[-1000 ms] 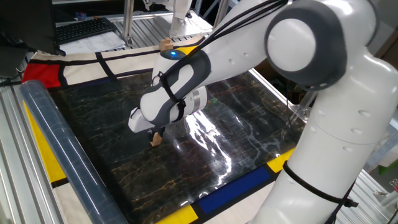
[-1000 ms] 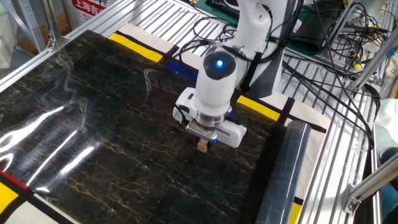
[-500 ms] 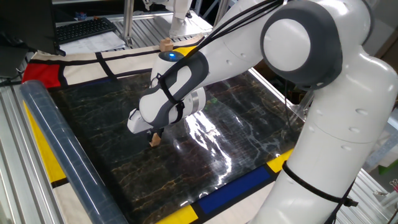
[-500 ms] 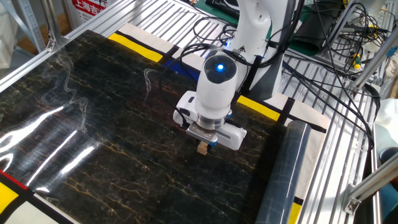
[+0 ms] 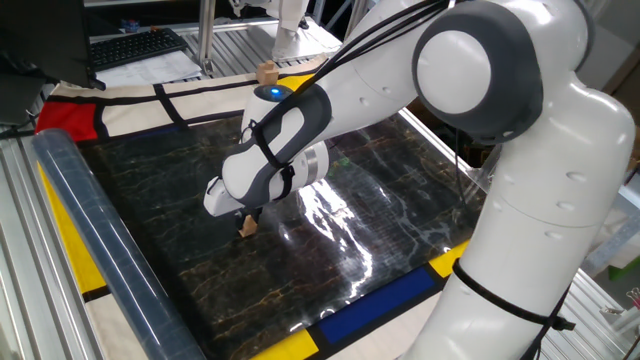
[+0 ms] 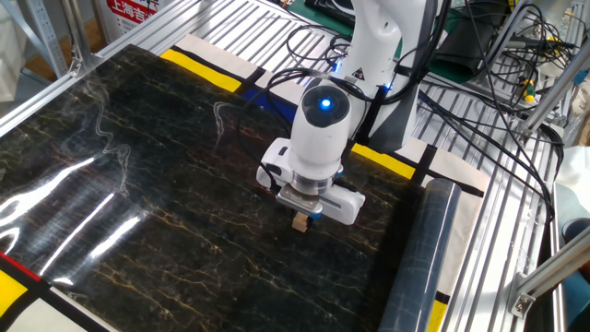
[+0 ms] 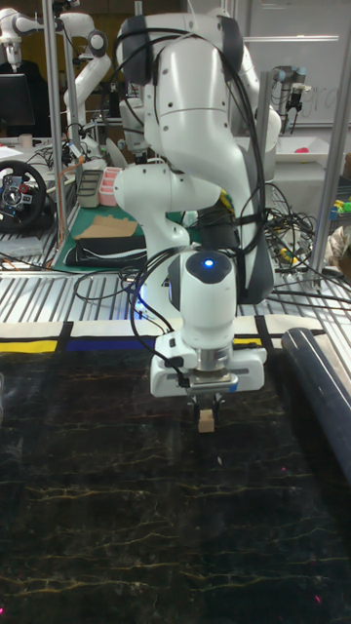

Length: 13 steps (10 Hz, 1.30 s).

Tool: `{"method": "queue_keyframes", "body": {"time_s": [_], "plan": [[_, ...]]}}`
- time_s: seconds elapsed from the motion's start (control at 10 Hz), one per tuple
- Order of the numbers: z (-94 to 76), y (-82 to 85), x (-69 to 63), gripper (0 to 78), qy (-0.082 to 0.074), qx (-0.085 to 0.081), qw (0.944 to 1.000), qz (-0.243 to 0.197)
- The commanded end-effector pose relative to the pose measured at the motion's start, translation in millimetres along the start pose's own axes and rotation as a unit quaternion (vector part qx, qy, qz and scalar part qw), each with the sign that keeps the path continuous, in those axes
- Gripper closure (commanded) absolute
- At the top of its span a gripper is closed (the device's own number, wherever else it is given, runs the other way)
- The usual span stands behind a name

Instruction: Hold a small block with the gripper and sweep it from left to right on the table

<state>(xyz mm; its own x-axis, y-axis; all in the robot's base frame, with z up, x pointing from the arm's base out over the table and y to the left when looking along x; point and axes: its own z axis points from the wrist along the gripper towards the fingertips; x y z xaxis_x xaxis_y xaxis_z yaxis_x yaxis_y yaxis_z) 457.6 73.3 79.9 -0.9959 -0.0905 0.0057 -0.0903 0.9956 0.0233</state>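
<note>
Small black 2-finger gripper (image 7: 206,412) pinches the tiny tan wooden cube (image 7: 206,420) — grasp done. Cube sits low on the glossy black veined table (image 6: 138,231), near the clear-plastic-roll (image 6: 419,267) edge — sweep apparently largely ahead.

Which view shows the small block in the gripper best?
The tall fixed view: it faces the gripper head-on, with the small block unobstructed below the black fingers, low over the table. The other fixed view shows it from above, partly under the wrist. One fixed view shows it shadowed beneath the arm.

White arm bent low, blue-lit wrist vertical; claw (image 7: 206,413) points straight down, 2 fingers pinched close.
</note>
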Motion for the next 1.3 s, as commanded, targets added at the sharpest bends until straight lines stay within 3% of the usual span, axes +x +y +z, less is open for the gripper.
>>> {"method": "queue_keyframes", "body": {"time_s": [0.1, 0.9, 1.3], "plan": [[5.0, 1.5, -3.0, 76.4, -0.002, -0.001, 1.0000, -0.002], [8.9, 2.2, -3.8, 76.4, 0.007, 0.003, 1.0000, 0.004], [4.5, 5.5, -2.9, 76.4, 0.008, -0.007, 0.9999, 0.007]]}}
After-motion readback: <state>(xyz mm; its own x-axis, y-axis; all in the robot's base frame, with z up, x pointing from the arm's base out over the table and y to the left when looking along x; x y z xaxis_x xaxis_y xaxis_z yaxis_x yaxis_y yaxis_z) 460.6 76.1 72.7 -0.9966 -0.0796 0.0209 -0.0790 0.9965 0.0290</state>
